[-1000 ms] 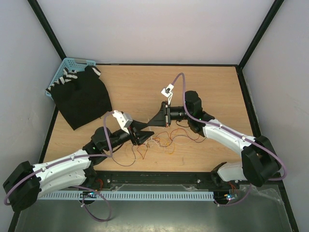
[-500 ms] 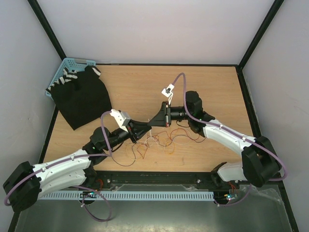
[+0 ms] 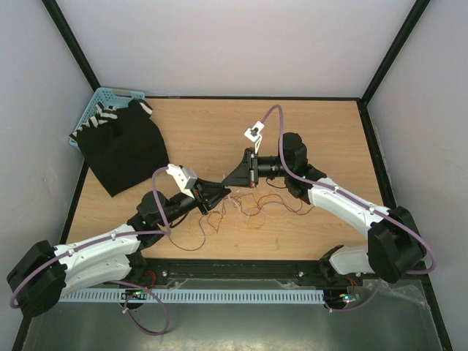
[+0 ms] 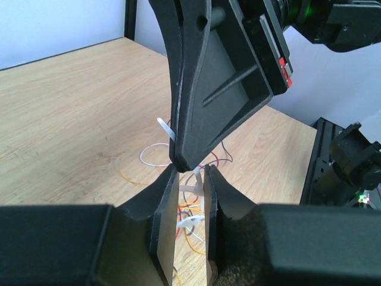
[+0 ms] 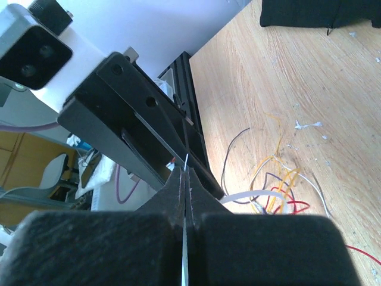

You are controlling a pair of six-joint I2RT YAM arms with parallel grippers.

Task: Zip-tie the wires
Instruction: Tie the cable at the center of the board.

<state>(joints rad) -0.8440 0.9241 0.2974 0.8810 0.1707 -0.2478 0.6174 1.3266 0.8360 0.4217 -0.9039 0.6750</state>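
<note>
The wires (image 3: 254,209) lie as a loose red, brown, yellow and white tangle on the wooden table (image 3: 322,139), and also show in the wrist views (image 4: 156,156) (image 5: 281,179). A white zip tie (image 4: 198,186) loops round part of the tangle (image 5: 255,195). My left gripper (image 3: 221,192) (image 4: 191,176) has its jaws drawn narrow, slightly open round the zip tie's head end. My right gripper (image 3: 231,183) (image 5: 186,174) is shut on the tie's thin strap, which runs edge-on between its pads. Its black fingers (image 4: 208,83) reach sideways to the left jaws.
A black cloth (image 3: 123,150) drapes over a blue basket (image 3: 101,98) at the back left, also seen at the top of the right wrist view (image 5: 321,12). A black rail (image 3: 241,268) runs along the table's near edge.
My left gripper has narrowed from half open round the zip tie and barely moved, staying by the right gripper's tip. The right gripper stayed shut and shifted slightly back.
</note>
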